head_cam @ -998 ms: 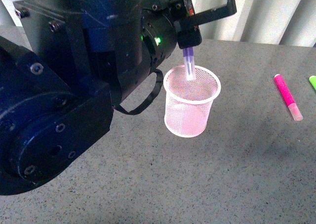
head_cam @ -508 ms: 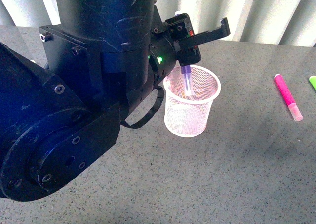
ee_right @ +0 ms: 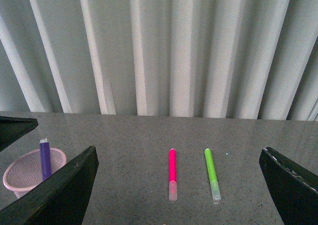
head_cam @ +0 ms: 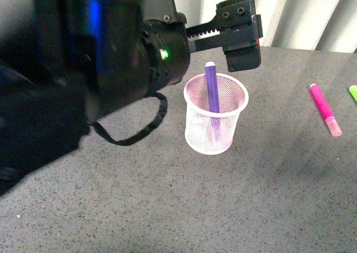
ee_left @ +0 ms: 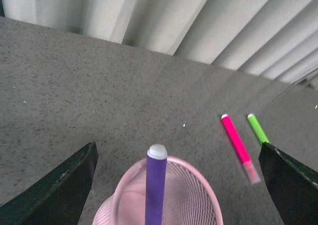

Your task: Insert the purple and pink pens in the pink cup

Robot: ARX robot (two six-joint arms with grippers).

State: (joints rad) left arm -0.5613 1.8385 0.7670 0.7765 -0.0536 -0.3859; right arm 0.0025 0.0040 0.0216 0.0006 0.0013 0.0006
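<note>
Left tool (ee_left: 177,150) fully spread, empty, above pink cup (head_cam: 215,135) holding upright purple pen (head_cam: 211,88). Right tool (ee_right: 179,150) spread, empty. Pink pen (head_cam: 323,109) lies on surface (head_cam: 268,197) beside green marker (ee_right: 212,173), well apart from cup.

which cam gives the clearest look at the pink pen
The right wrist view: the pink pen lies whole and sharp near the middle, pale cap clear, beside the green pen. The front view shows it whole but near the edge; the left wrist view blurs it.
</note>
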